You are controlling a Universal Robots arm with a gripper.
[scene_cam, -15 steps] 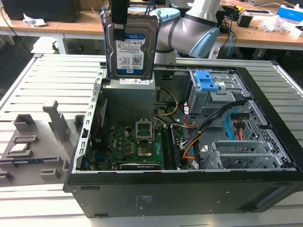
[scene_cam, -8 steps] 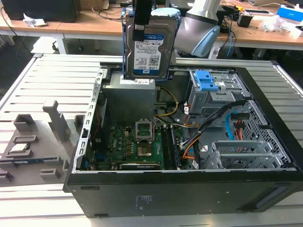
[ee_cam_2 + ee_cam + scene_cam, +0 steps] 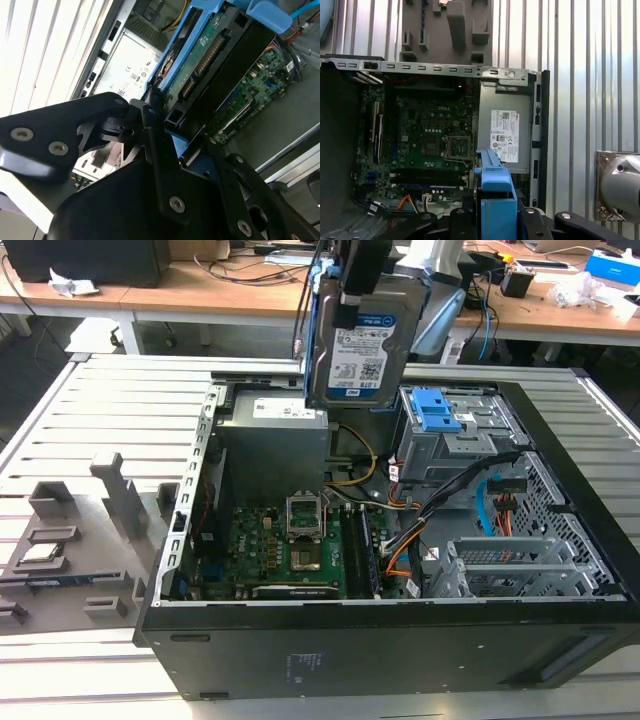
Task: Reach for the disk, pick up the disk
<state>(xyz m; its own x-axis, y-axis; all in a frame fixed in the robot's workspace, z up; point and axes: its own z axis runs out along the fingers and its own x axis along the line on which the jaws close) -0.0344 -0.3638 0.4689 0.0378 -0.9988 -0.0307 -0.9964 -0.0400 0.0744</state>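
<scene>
Already the pick-up step is well in hand: the gripper [image 3: 357, 285] is clamping the disk [image 3: 357, 355] by its upper edge and is carrying it clear of the open computer case [image 3: 560, 570]. In the exterior view the hard drive is hanging label-outward directly beneath the fingers, with its blue carrier frame [image 3: 318, 340] running along one side. Below the gripper the grey power supply [image 3: 272, 445] and the motherboard [image 3: 285, 550] are lying inside the case; the grey drive cage [image 3: 452, 445], with its blue latches [image 3: 436, 410], is sitting below and toward the exterior view's right of the held drive. In the second wrist view the black fingers [image 3: 150, 127] are pressing on the frame's edge, and the drive's green circuit board [image 3: 210, 55] is facing the camera. In the first wrist view the blue frame [image 3: 496, 192] is projecting from between the finger links, above the power supply [image 3: 505, 132]. Judged from these views, reaching is complete and lifting is under way; the grip is resting on a narrow plastic edge, so the load could swing or slip if moved abruptly.
</scene>
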